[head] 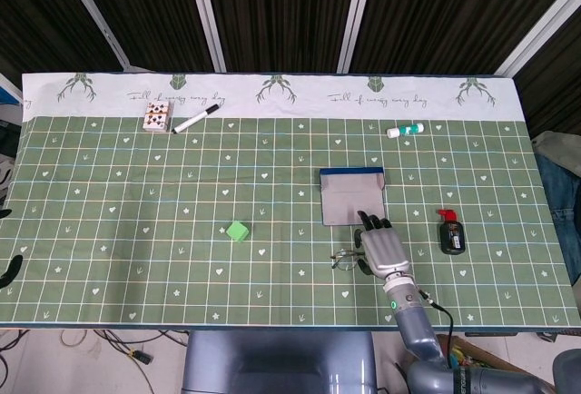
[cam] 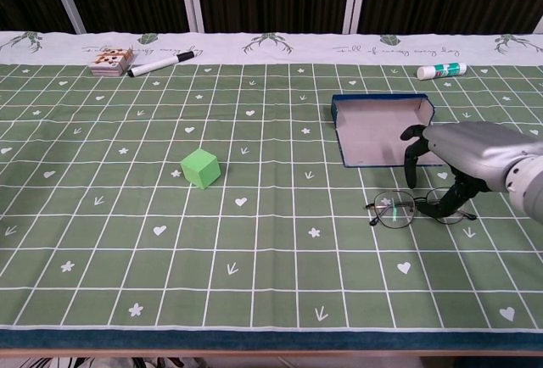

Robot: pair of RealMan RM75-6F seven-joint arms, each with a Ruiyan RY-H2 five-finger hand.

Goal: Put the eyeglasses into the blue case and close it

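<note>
Task progress: early; judging from how things lie, the eyeglasses [cam: 413, 209] are not yet lifted and the blue case [cam: 380, 131] stands open with nothing in it.
Eyeglasses: flat on the surface [cam: 254, 258], just in front of the case's near edge, lenses toward the green cube side.
Blue case: open, pale grey lining up, blue rim visible at the far edge; in the head view it sits right of centre [head: 353, 196].
Right robot hand: hangs over the right half of the eyeglasses [cam: 454, 160], fingers spread and curved downward, thumb reaching to the frame's bridge; contact looks close, yet I cannot tell whether it actually pinches the frame. Nothing is lifted.
Left robot hand: only dark tips show at the far left edge of the head view [head: 9, 267]; whether they are spread or curled I cannot tell.
Left to do: secure the eyeglasses, carry them into the case, shut the lid.
Writing: the white border of the cloth carries a cursive line that seems to read "Full of energy every day" [head: 377, 100], beside deer-antler motifs.
Other things: green cube [cam: 200, 168], black marker [cam: 160, 64], card box [cam: 111, 61], glue stick [cam: 441, 70], a small black-and-red item [head: 451, 233] whose label is too small to read.
</note>
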